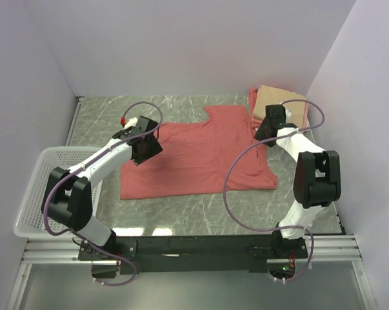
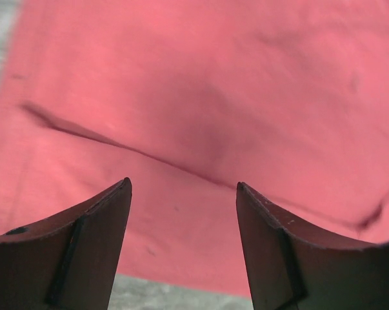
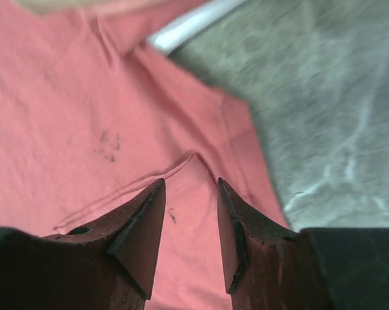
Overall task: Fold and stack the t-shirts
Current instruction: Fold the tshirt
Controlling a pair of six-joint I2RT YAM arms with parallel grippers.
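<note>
A large salmon-red t-shirt (image 1: 200, 155) lies spread flat in the middle of the table, one sleeve reaching toward the back right. My left gripper (image 1: 148, 148) hovers over the shirt's left part, near its edge. Its jaws (image 2: 183, 184) stand wide open, with only flat red cloth (image 2: 200, 97) below. My right gripper (image 1: 266, 132) hangs over the shirt's right sleeve area. Its fingers (image 3: 191, 181) stand apart above a stitched seam, with no cloth pinched between them. A folded tan t-shirt (image 1: 281, 103) rests on a pink one (image 1: 253, 102) at the back right corner.
A white mesh basket (image 1: 36, 194) sits at the table's left edge beside the left arm. Grey marbled tabletop (image 1: 200, 206) shows in front of the shirt and behind it. White walls close in the back and both sides.
</note>
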